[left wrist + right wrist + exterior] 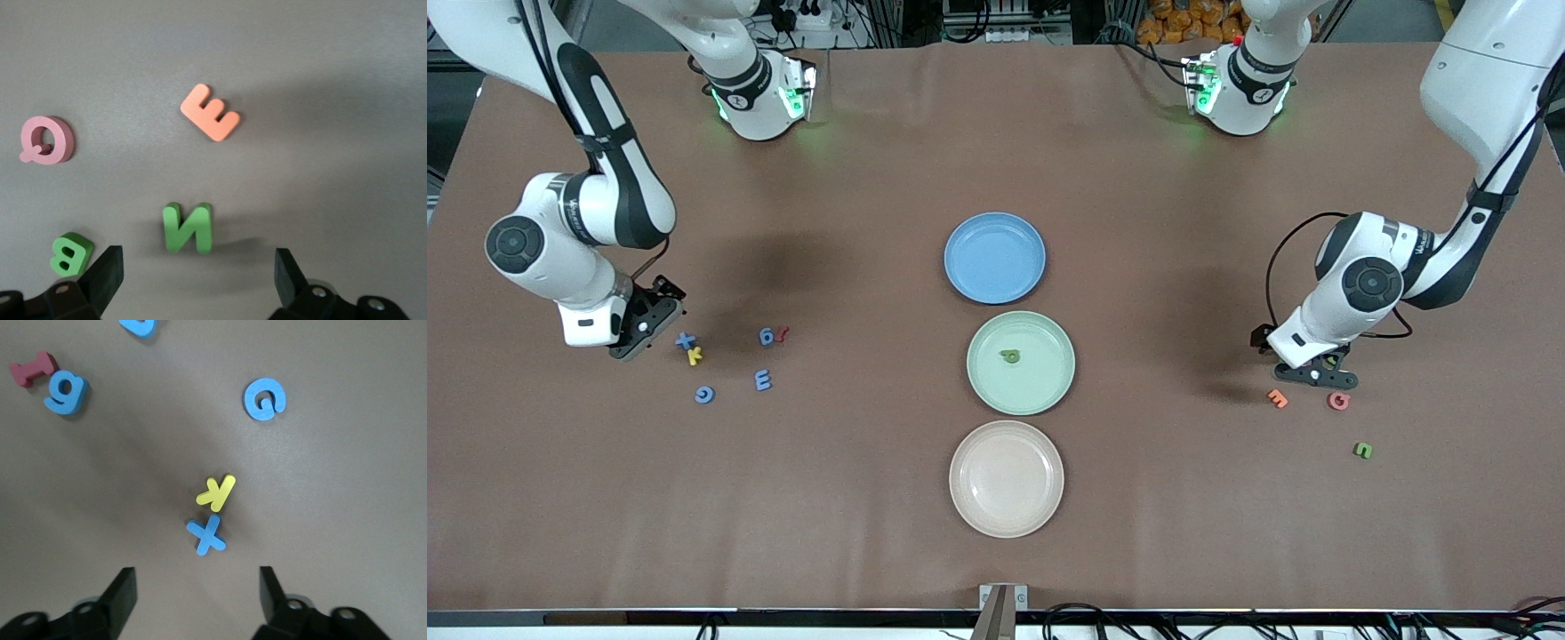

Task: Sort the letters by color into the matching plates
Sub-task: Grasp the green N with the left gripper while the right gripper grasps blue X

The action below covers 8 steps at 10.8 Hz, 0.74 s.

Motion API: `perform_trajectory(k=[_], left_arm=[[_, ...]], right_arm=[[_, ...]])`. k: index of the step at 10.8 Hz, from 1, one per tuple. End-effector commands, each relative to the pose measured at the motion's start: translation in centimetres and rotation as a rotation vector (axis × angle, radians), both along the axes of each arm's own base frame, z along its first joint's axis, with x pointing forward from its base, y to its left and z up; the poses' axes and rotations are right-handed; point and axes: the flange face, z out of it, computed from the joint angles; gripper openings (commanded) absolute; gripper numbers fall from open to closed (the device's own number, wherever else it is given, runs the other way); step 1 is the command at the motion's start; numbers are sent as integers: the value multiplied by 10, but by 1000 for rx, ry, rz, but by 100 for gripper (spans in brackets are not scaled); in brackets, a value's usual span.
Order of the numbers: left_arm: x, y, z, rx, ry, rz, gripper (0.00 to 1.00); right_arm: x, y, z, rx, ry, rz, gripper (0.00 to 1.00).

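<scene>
Blue letter (139,325) cut off

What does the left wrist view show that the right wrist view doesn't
Only the left wrist view: a pink Q, an orange E, a green N and a green B. Only the right wrist view: a blue X, a yellow letter, a blue G, a blue g and a dark red letter. Both share brown table and open fingers.

The whole surface (871,533) is seen from high across it, facing the bases; letter clusters are shared with close, downward wrist views.
</scene>
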Motion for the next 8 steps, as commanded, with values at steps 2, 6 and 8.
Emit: perform_trajectory(k=[2, 6, 8], left_arm=[[7, 27, -6, -24, -38, 6, 100], [9, 28, -19, -51, -39, 12, 100], [8, 29, -24, -57, -32, 16, 100]], right_arm=[[-4, -8, -30, 1, -3, 19, 66], [-6, -11, -50, -15, 9, 107, 57], [-6, -11, -57, -16, 15, 131, 57]])
